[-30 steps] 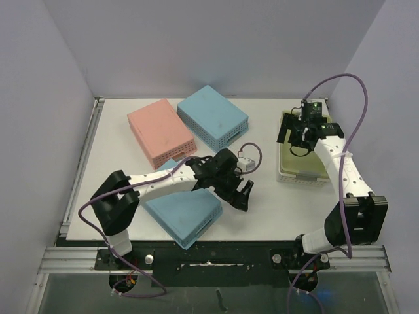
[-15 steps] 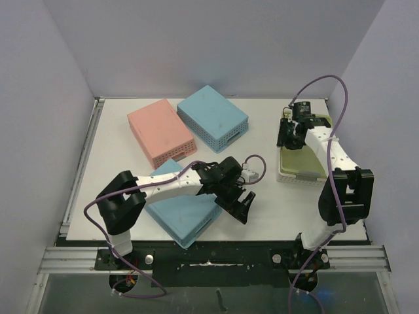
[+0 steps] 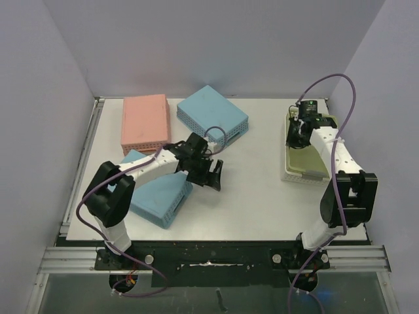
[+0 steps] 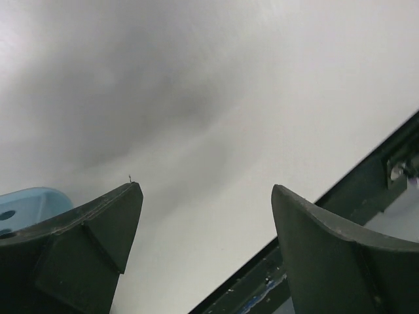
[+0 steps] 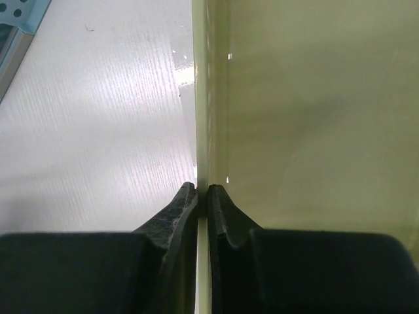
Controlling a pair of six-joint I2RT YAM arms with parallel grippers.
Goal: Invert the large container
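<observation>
The large container (image 3: 306,160) sits at the right edge of the tabletop (image 3: 255,196), its left wall pinched by the right pincer (image 5: 202,190). The left pincer (image 3: 213,175) gapes empty beside the near blue basket (image 3: 154,193). The pink basket (image 3: 145,120) and far blue basket (image 3: 213,114) lie well apart from the container.

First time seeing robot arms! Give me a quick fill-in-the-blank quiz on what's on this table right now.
1. The right gripper pinches the wall of the container coloured ____.
2. The left gripper is open and holds ____.
3. Along with the pink container, the table holds ____ blue containers.
Missing words: yellow; nothing; two.
</observation>
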